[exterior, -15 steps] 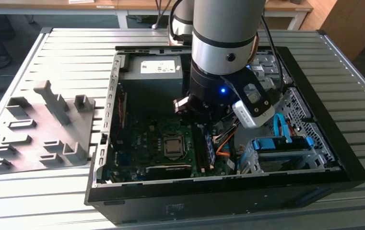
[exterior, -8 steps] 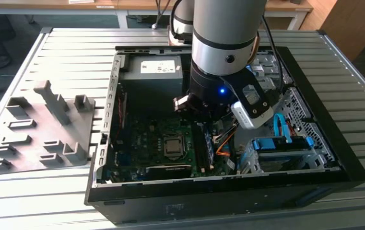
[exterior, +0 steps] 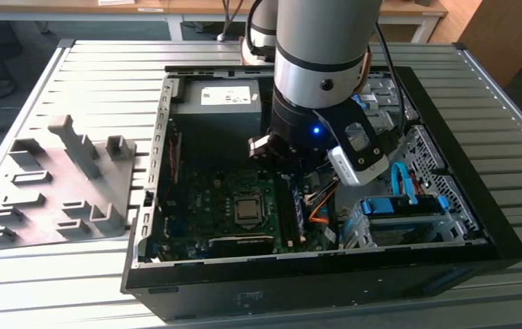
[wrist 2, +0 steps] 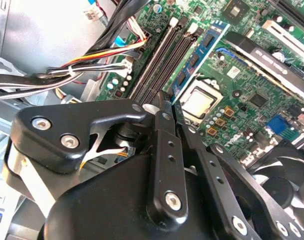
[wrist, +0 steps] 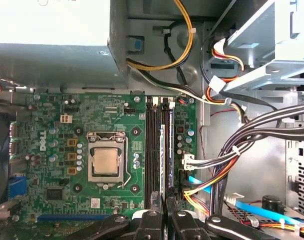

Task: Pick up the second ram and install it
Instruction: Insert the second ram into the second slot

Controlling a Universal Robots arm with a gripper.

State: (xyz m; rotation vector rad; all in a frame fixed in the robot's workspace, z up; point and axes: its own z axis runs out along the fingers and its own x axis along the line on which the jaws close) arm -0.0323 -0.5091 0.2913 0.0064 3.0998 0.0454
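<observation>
Pincer [wrist: 164, 222]: in both wrist views the two black fingers sit nearly closed, with only a thin gap. That gap lines up with the near end of the second ram [wrist: 163, 155]. I judge the fingers are nipped on that end of the board, though the contact itself is hidden by the fingers.

The second ram [wrist 2: 201, 50] stands on edge, blue-green with a row of dark chips. It runs along the bank of black memory slots [wrist 2: 164, 55], parallel to them and beside two empty ones. I cannot tell whether it is fully seated or only resting in its slot. Holding it by the end, upright and in line with the slot, is how the board would have to go in.

Just beside the slots is the processor socket [wrist: 106, 162] on the green motherboard [wrist: 57, 200]. Bundled cables [wrist: 231, 165] run past on the far side of the slots from the socket, clear of the ram.

Exterior view: the arm reaches down into the open computer case [exterior: 315, 301] at frame centre. The power supply [exterior: 224, 96] is in the upper middle and the blue drive brackets [exterior: 402, 205] are at lower right. A grey parts fixture [exterior: 60, 185] lies at frame left on the slatted worktop [exterior: 87, 55].

Writing: there is white print on the motherboard and a white label on the power supply. I can read neither with confidence.
</observation>
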